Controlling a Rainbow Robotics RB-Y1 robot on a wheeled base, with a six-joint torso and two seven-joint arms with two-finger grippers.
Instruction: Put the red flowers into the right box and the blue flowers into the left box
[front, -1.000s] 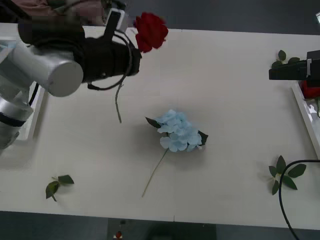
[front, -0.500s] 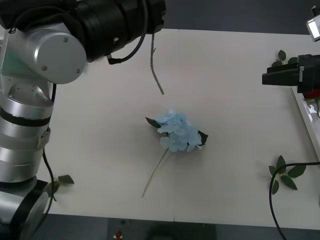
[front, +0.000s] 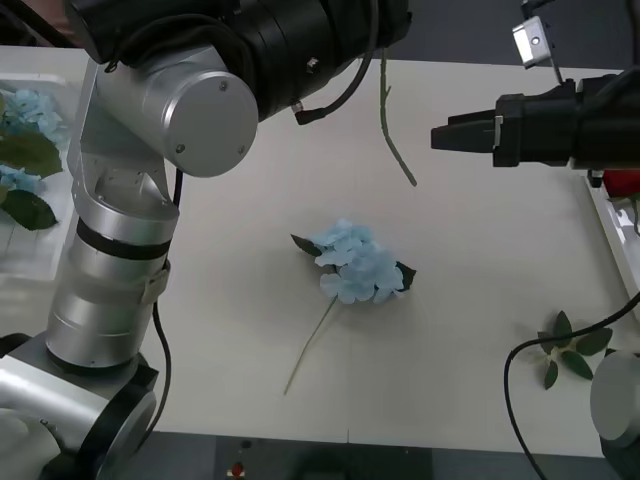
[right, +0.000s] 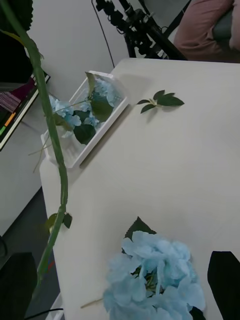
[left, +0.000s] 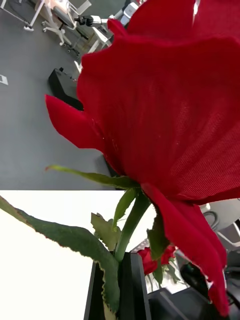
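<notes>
Front view: left arm reaches across the far side of the table (front: 470, 300) w/ a red rose; the stem (front: 393, 125) hangs down and slants toward the right gripper (front: 438, 135), stem tip just beside its fingertips. Right gripper is nearer than anything else to the stem and points at it side-on; its jaws are parted. Right box (front: 612, 235) sits at the table's right edge behind that arm. One blue flower (front: 358, 262) lies mid-table, stem trailing toward the robot. Left box (front: 35, 220) holds blue flowers.

Right wrist view: rose stem (right: 54, 145) runs long and near-upright close ahead of the jaws, blue flower (right: 152, 272) on the table below.

Left wrist view: left gripper (left: 120, 287) clenched on the stem just under the red bloom (left: 160, 110).

Judgement: looks like a handover, right arm to take the stem crosswise.
</notes>
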